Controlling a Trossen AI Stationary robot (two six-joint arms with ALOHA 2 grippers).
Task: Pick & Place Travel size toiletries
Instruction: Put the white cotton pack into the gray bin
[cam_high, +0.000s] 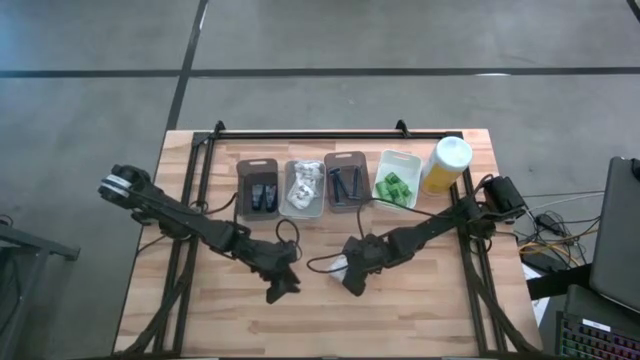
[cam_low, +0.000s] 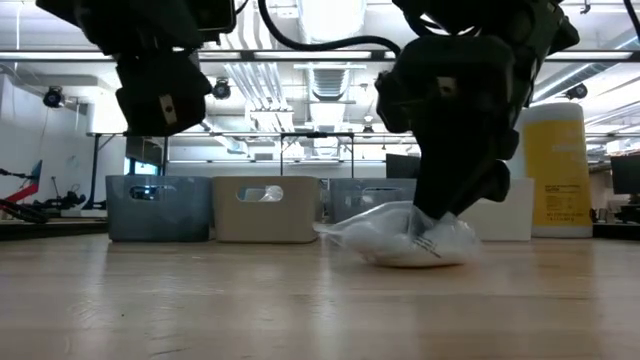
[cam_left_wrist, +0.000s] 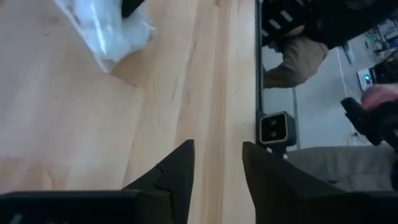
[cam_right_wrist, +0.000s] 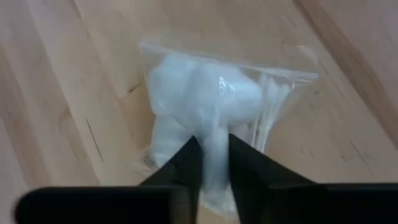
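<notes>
White crinkly sachet (cam_right_wrist: 208, 109) on the worktop (cam_high: 420, 310), right gripper (cam_right_wrist: 213, 163) jaws pinched on it, left gripper (cam_left_wrist: 217, 171) jaws part-open, empty.

Dark jointed arms, black cables, wedge fingers (cam_right_wrist: 186, 163)

a clear crinkly sachet (cam_right_wrist: 211, 106) holding white cotton-like contents lies flat on the wooden table, in front of the row of bins. more white sachets (cam_high: 304, 183) are heaped in the 2nd bin from the left, dark packets (cam_high: 262, 194) in the 1st, thin blue razors (cam_high: 347, 184) in the 3rd, green packets (cam_high: 394, 188) in the 4th.
</notes>
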